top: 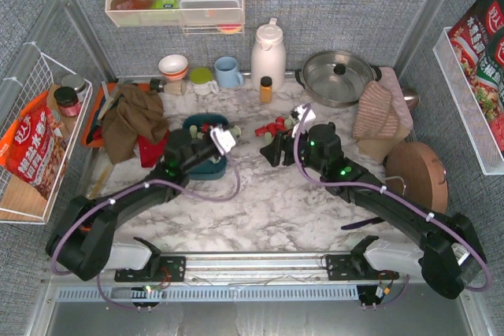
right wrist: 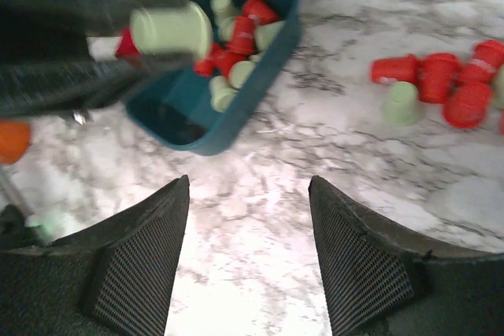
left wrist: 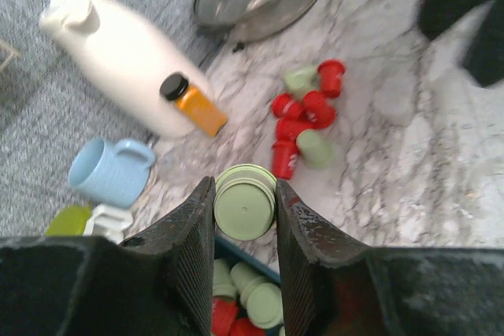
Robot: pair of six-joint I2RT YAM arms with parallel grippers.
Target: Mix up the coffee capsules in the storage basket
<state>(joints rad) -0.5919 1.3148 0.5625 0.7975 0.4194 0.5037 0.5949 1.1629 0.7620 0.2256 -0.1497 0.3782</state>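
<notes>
The dark teal storage basket [top: 201, 122] sits left of centre on the marble table, with several red and mint green coffee capsules [right wrist: 236, 41] inside it. My left gripper [left wrist: 244, 185] hangs over the basket's rim [left wrist: 235, 252], shut on one green capsule [left wrist: 244, 208] that it holds sideways above the basket [right wrist: 236, 127]. A loose cluster of red and green capsules [left wrist: 303, 116] lies on the table to the right [top: 272, 127]. My right gripper [right wrist: 248, 186] is open with nothing between its fingers, high over bare marble between the basket and the loose capsules [right wrist: 441, 84].
A white jug [top: 268, 54], a small amber bottle [top: 266, 89], a blue mug [top: 228, 72] and a lidded pot [top: 337, 76] line the back. A brown cloth [top: 132, 120] lies left of the basket; a folded towel [top: 382, 112] and a round wooden board [top: 416, 175] lie at the right.
</notes>
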